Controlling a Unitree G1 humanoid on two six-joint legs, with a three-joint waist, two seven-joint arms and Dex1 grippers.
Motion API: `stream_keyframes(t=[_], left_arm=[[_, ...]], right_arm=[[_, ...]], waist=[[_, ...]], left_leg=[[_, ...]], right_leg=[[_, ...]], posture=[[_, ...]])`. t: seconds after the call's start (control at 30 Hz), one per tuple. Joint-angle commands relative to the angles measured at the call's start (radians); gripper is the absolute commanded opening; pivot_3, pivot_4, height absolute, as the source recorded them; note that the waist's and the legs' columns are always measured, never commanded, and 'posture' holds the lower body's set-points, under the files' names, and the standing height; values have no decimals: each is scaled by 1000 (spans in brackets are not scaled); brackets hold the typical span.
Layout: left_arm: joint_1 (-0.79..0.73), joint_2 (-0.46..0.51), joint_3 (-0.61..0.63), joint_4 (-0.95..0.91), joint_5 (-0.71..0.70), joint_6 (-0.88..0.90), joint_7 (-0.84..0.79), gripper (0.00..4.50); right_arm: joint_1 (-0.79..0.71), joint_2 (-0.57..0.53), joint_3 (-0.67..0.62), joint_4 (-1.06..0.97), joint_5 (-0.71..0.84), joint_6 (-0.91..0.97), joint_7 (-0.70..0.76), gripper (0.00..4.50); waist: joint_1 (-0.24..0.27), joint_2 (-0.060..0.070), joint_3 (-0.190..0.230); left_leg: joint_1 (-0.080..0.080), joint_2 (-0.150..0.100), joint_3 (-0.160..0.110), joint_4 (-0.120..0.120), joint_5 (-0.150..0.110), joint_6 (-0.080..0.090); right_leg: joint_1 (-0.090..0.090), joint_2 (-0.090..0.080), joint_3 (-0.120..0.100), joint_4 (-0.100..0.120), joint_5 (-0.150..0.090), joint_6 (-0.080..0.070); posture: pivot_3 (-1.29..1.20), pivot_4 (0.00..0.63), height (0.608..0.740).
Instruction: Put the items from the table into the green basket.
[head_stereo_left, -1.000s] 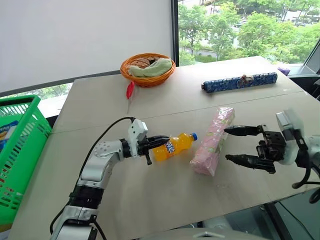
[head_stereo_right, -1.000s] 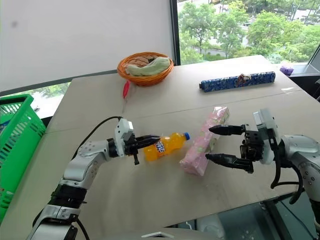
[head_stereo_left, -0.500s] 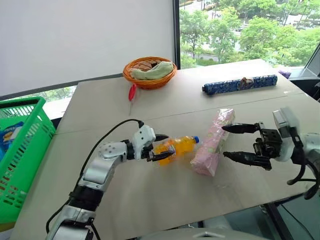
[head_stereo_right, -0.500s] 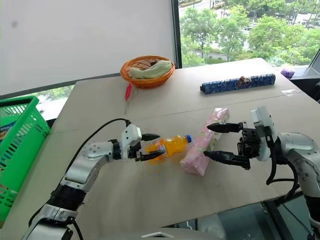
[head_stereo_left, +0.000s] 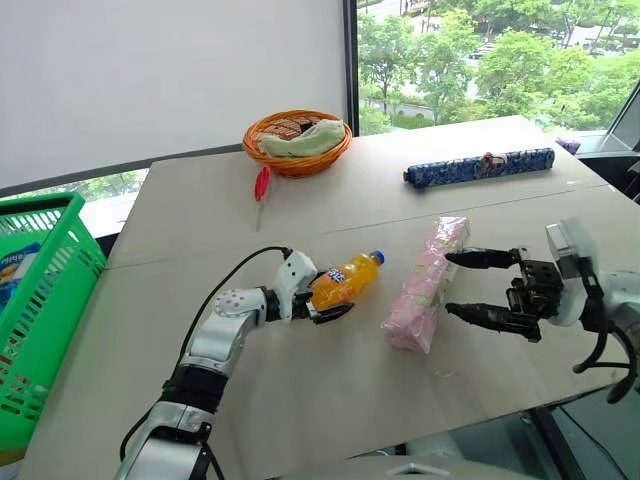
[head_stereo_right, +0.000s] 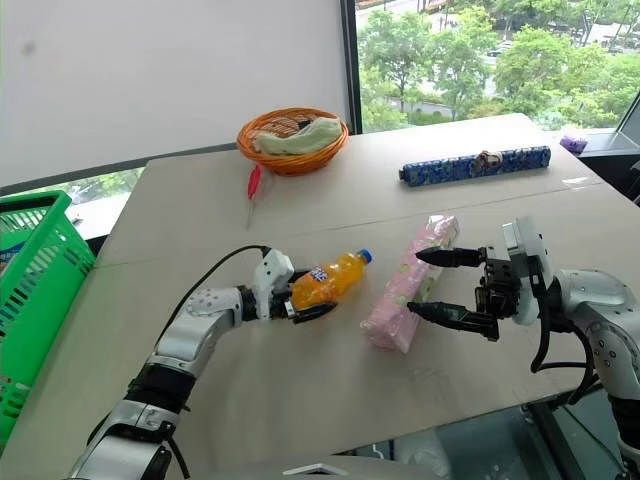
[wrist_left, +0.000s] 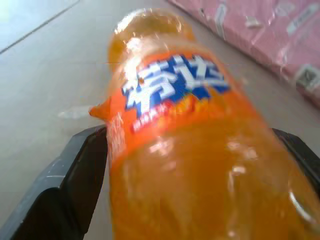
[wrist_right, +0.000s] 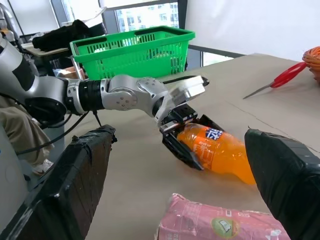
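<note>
Across the table (head_stereo_left: 330, 400), we saw the left gripper (head_stereo_left: 322, 294) spread wide around the bottle (head_stereo_left: 343, 280), straddling its base for a grasp. At 3 o'clock of the bottle lay the pink packet (head_stereo_left: 424, 283); our right gripper (head_stereo_left: 478, 288) gaped empty beside it, while the green basket (head_stereo_left: 38, 300) waited at 9 o'clock.

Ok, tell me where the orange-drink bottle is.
The orange-drink bottle lies on the table between the open left gripper's fingers, just left of the pink packet.

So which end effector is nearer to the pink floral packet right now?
The right. The right end effector is open just beside the pink floral packet, its fingers pointing at it. The left end effector is farther off, around the orange bottle.
</note>
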Motion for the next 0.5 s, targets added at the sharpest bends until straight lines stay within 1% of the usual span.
stream_keyframes(t=[0.03,0.07,0.1,0.23,0.4,0.5], left_arm=[[-10,10,21,-50,-19,20,0,4461],[-6,14,17,-52,-14,20,-2,4461],[-2,18,17,-54,-13,20,-3,4237],[15,36,8,-66,-1,18,-9,3052],[15,29,19,-73,1,9,18,3046],[-10,0,95,-80,-34,-9,96,3046]], right_arm=[[-9,2,-21,-28,7,-20,-4,4500],[-10,2,-21,-27,5,-22,-4,4500],[-10,1,-21,-25,4,-24,-2,4500],[-7,-3,-21,-19,2,-26,0,4500],[-10,-3,-9,-4,-24,-37,4,4500],[-18,-2,-5,3,-35,-38,7,4500]], waist=[[-2,0,0],[-2,0,0],[-2,0,0],[-3,0,0],[-2,0,0],[-1,0,0]], left_leg=[[0,0,0,0,0,0],[0,0,0,0,0,0],[0,0,0,0,0,0],[0,0,0,0,0,0],[0,0,0,0,0,0],[0,0,0,0,0,0]], right_leg=[[0,0,0,0,0,0],[0,0,0,0,0,0],[0,0,0,0,0,0],[0,0,0,0,0,0],[0,0,0,0,0,0],[0,0,0,0,0,0]], posture=[[-302,0,740],[-302,0,740],[-302,0,740],[-291,0,740],[-283,0,740],[-273,0,740]])
